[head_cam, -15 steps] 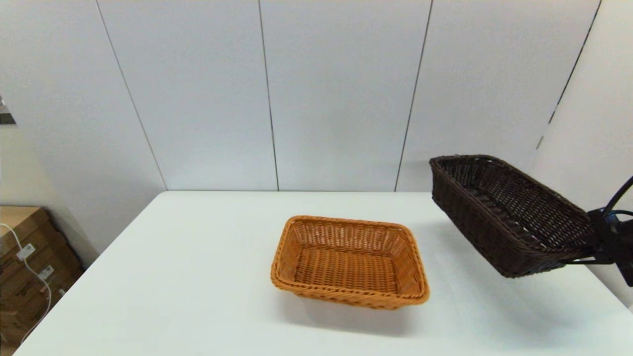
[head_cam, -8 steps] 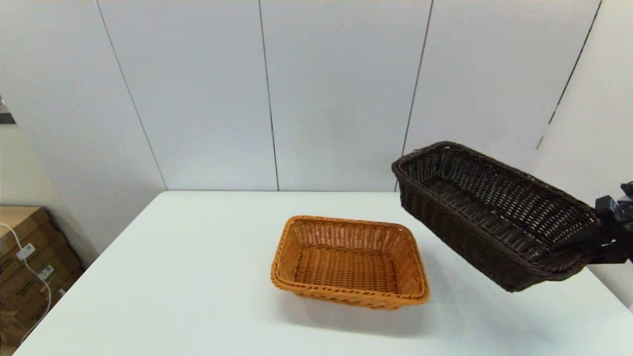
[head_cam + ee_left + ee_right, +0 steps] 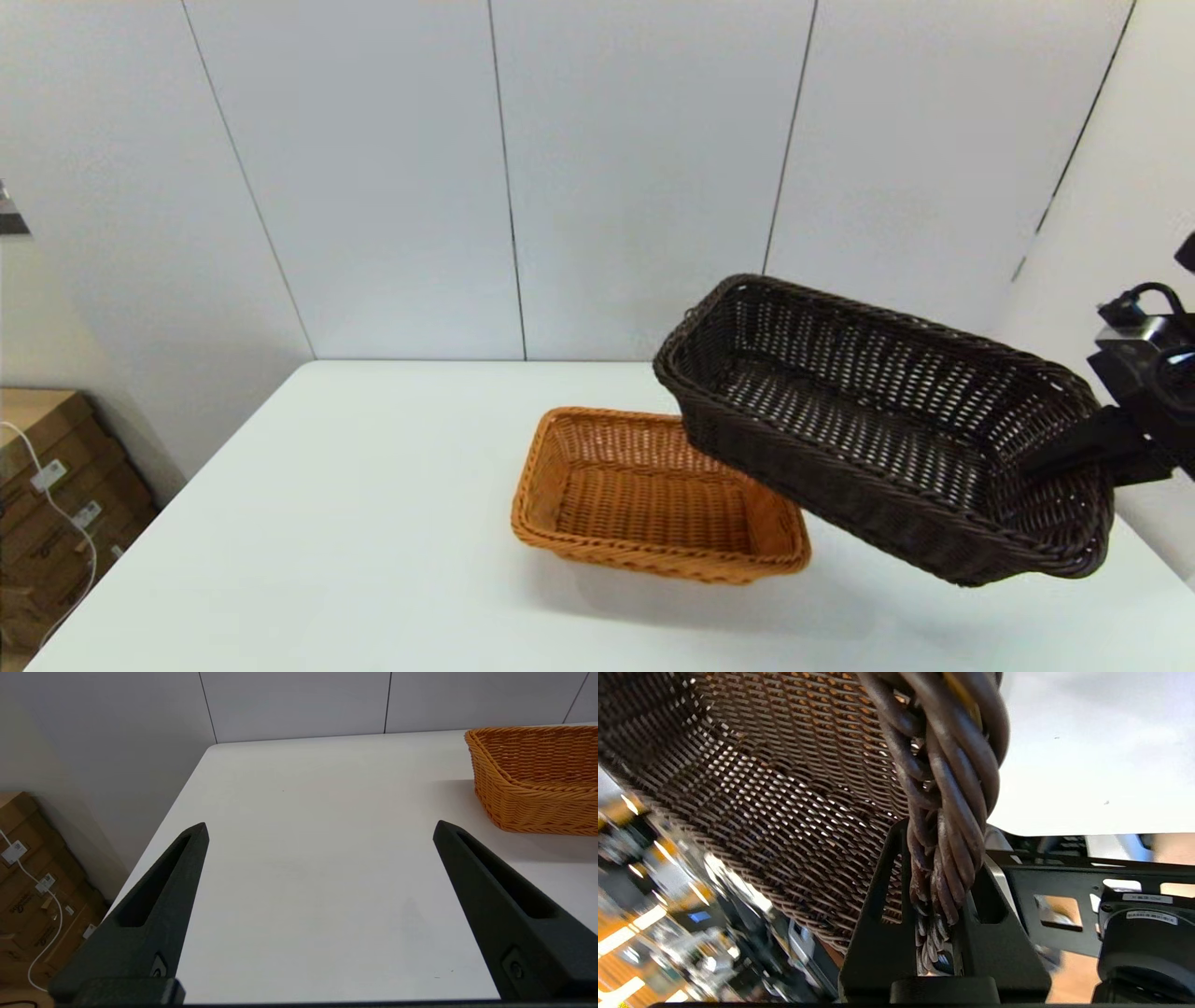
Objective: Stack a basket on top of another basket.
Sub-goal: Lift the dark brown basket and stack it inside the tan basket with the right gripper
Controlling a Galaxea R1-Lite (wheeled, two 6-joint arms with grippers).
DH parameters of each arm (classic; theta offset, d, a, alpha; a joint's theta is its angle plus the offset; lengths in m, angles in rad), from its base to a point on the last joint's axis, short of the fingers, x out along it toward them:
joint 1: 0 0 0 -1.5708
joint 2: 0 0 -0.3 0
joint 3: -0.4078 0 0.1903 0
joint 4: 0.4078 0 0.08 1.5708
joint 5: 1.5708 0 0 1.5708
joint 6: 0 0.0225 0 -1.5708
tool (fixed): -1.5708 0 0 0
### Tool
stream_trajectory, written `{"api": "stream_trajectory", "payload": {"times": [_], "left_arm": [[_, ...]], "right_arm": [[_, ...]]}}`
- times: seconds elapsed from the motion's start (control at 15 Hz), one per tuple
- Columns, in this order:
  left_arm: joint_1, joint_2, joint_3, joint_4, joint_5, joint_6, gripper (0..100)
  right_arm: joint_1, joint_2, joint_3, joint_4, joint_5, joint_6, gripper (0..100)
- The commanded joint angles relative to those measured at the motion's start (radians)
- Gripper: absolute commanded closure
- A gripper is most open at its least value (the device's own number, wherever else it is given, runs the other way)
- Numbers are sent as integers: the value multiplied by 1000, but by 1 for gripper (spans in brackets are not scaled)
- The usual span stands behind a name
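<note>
The dark brown basket (image 3: 868, 429) hangs tilted in the air at the right, its left end over the right part of the orange basket (image 3: 644, 495), which rests on the white table (image 3: 327, 523). My right gripper (image 3: 1064, 457) is shut on the dark basket's right-hand braided rim (image 3: 952, 812), which fills the gap between the two black fingers (image 3: 878, 914) in the right wrist view. In the left wrist view my left gripper (image 3: 320, 828) stands open over bare table, with the orange basket (image 3: 537, 774) off to its side.
Grey panelled walls close the table's back and right sides. Cardboard boxes (image 3: 56, 495) with a white cable sit on the floor past the table's left edge. The table's left half holds nothing.
The right arm has swung the dark basket leftward and upward, turning it, so that it now overlaps the orange basket. The orange basket has not moved.
</note>
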Motion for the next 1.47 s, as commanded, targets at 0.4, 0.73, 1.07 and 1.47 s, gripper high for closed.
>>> {"api": "stream_trajectory", "payload": {"times": [0.4,0.73,1.07,1.47], "left_arm": [[0,1,2,-1,0,-1,0],[0,1,2,-1,0,0,0],[0,1,2,-1,0,0,0],[0,1,2,-1,0,0,0]], "right_arm": [[194,266,-282,119,-2,-33,100],[268,356,-373,155,-6,-81,100],[365,456,-528,195,-31,-104,100],[420,497,-528,123,-28,-130,100]]}}
